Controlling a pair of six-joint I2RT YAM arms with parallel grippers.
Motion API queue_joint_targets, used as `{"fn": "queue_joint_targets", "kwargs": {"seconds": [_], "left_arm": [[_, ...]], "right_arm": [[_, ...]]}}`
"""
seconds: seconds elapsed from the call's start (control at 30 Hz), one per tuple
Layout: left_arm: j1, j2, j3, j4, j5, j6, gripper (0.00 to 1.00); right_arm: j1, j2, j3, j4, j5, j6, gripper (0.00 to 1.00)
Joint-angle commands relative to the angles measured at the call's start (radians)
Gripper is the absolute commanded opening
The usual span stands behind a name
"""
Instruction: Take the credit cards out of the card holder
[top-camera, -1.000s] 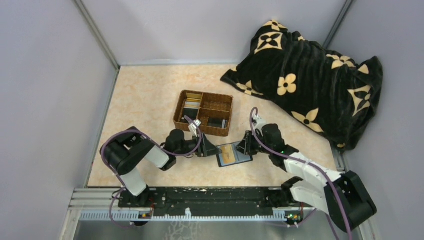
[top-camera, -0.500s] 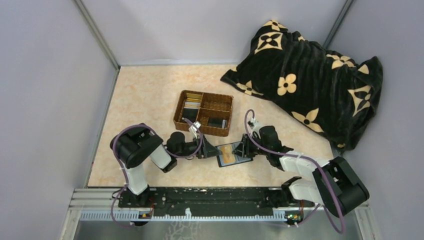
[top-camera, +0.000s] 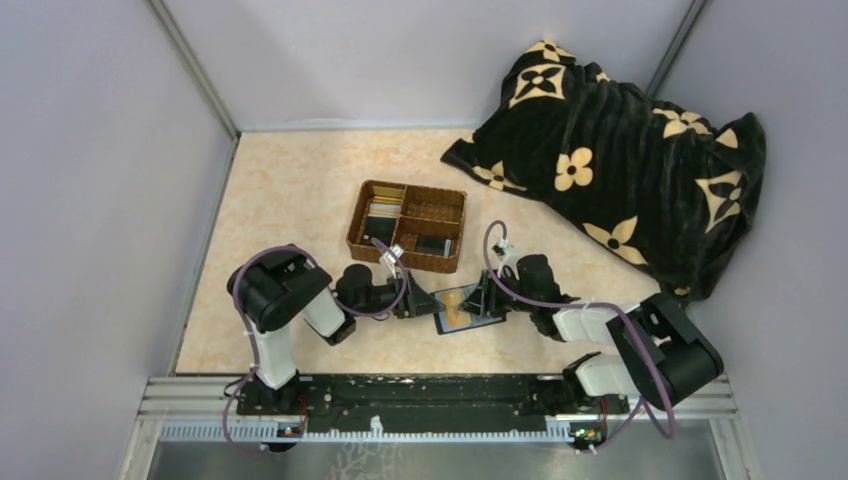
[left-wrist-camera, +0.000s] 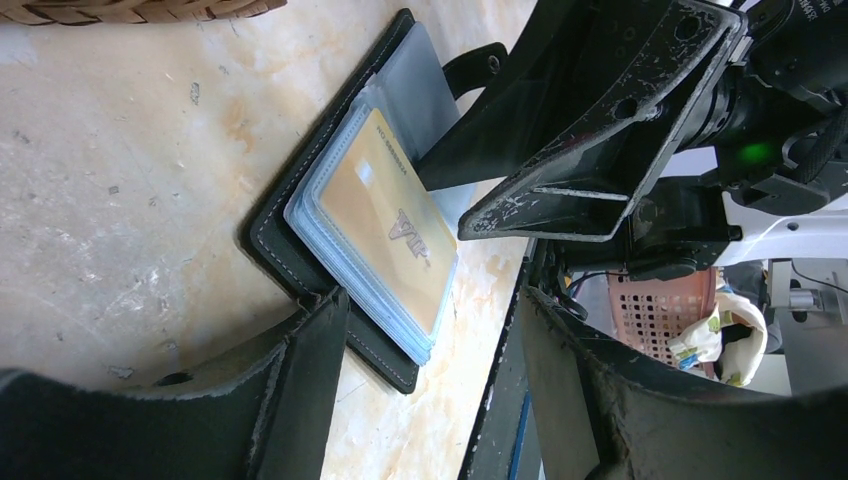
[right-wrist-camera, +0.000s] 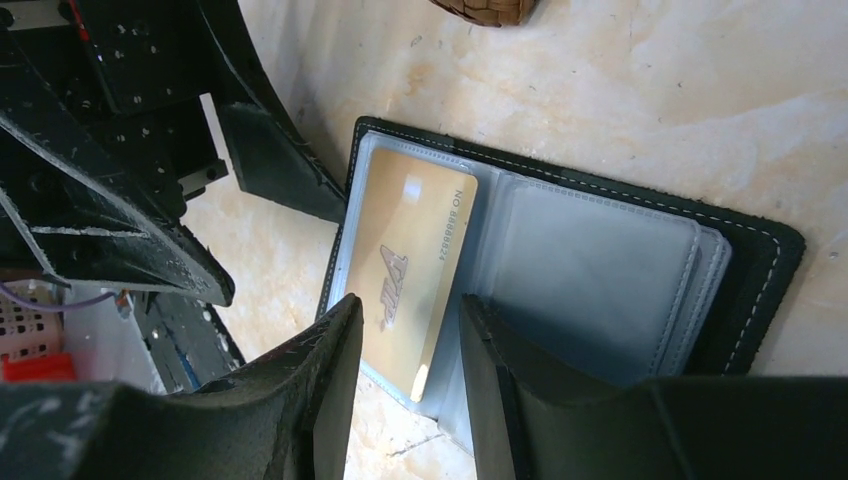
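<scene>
The black card holder (top-camera: 488, 318) lies open on the table between my two grippers. Its clear grey sleeves (right-wrist-camera: 600, 270) face up, and a gold credit card (right-wrist-camera: 415, 250) lies on the left stack, its lower end still inside the sleeve. My right gripper (right-wrist-camera: 410, 305) is open, its fingertips straddling that end of the card. My left gripper (left-wrist-camera: 430, 295) is open too, with one finger (left-wrist-camera: 310, 350) resting on the holder's black edge (left-wrist-camera: 270, 240). From above, the left gripper (top-camera: 418, 300) and right gripper (top-camera: 478, 300) face each other across the holder.
A brown wicker divided tray (top-camera: 357, 232) stands just behind the holder, with cards in its compartments (top-camera: 380, 215). A black blanket with cream flowers (top-camera: 620, 150) fills the back right corner. Grey walls close in the left and back.
My right gripper's jaws have spread apart over the gold card, and that arm has shifted slightly left. The left arm's elbow has swung right. The holder has stayed put.
</scene>
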Motion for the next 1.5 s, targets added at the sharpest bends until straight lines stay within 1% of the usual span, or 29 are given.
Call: {"fn": "queue_joint_targets", "kwargs": {"seconds": [0.0,0.23,0.47,0.73,1.07,1.2,1.47], "left_arm": [[-0.006,0.024,0.017,0.001,-0.015,0.021,0.70],[-0.008,0.033,0.029,-0.011,-0.010,0.025,0.70],[-0.008,0.038,0.038,-0.020,-0.006,0.029,0.70],[-0.009,0.041,0.046,-0.029,0.001,0.032,0.69],[-0.011,0.044,0.054,-0.038,0.004,0.036,0.69],[-0.011,0.042,0.053,-0.037,0.005,0.035,0.70],[-0.011,0.044,0.055,-0.039,0.006,0.034,0.69]], "right_arm": [[-0.006,0.037,-0.020,0.124,-0.054,0.027,0.40],[-0.006,0.056,-0.024,0.174,-0.091,0.043,0.36],[-0.006,0.082,-0.028,0.241,-0.147,0.067,0.35],[-0.006,0.135,-0.055,0.430,-0.233,0.152,0.32],[-0.006,0.212,-0.069,0.597,-0.312,0.217,0.29],[-0.006,0.241,-0.071,0.604,-0.319,0.205,0.28],[-0.006,0.258,-0.067,0.531,-0.307,0.148,0.27]]}}
